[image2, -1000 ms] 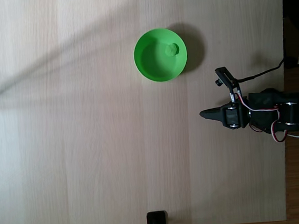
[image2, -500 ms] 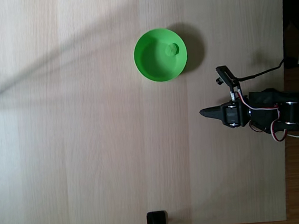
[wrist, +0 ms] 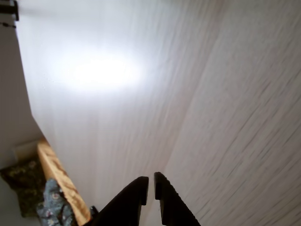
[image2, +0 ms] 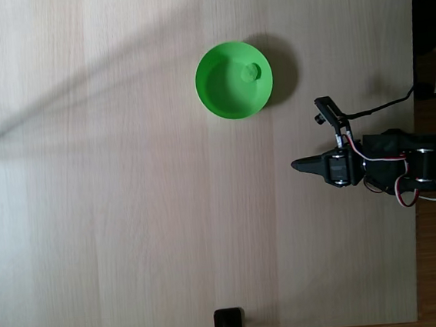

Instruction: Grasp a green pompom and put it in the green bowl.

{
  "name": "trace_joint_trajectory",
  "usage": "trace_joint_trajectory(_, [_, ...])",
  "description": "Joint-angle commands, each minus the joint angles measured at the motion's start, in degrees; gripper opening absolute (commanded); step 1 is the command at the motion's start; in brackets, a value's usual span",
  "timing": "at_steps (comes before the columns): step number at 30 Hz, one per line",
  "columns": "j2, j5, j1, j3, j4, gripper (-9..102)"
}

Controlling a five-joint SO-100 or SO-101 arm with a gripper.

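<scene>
Fixed view, taken from above: the pale wooden table [image2: 127, 180] carries the green bowl [image2: 219, 94] toward its upper middle. The arm [image2: 403, 165] is folded back at the right edge, well apart from the bowl. Its gripper [image2: 299, 166] has both fingers together, holding nothing; the wrist view confirms this [wrist: 150, 183]. The green pompom [image2: 252, 71] lies inside the bowl against its upper-right wall, so the task appears complete.
</scene>
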Motion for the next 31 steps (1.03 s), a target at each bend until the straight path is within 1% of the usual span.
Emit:
trace_joint_trajectory(1, [0.0, 0.3, -0.3, -0.5, -0.5, 0])
trace_joint_trajectory(31, [0.1, 0.3, 0.2, -0.5, -0.5, 0])
